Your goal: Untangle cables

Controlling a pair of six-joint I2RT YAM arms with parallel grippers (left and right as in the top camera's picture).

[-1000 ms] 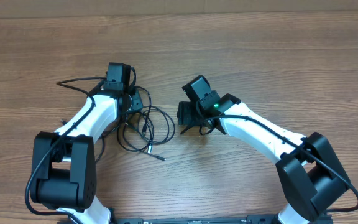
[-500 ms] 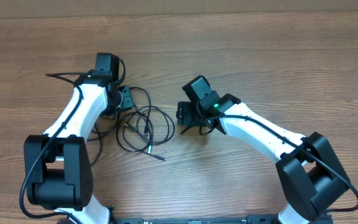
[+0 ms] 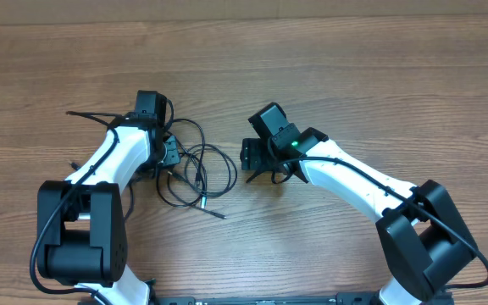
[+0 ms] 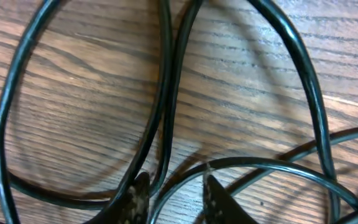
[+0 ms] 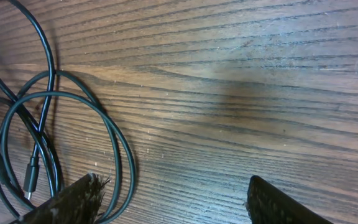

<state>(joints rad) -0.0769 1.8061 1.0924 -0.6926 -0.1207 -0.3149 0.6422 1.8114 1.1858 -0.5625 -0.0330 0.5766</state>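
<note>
Left gripper [image 4: 174, 186] nearer base, astride cables [image 4: 164, 62]

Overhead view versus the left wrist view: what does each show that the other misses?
Only overhead: the left arm and right arm, and the whole tangle of cables on the table. Only left wrist: the left fingers close up, apart, with cable strands running down between them. Both: black cables looping over wood grain.

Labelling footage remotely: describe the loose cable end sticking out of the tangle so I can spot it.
On the wooden table, find the cables looped beside the left arm. The loose end pokes out toward the robot's side, straight on bare wood, unlike the curled loops.
</note>
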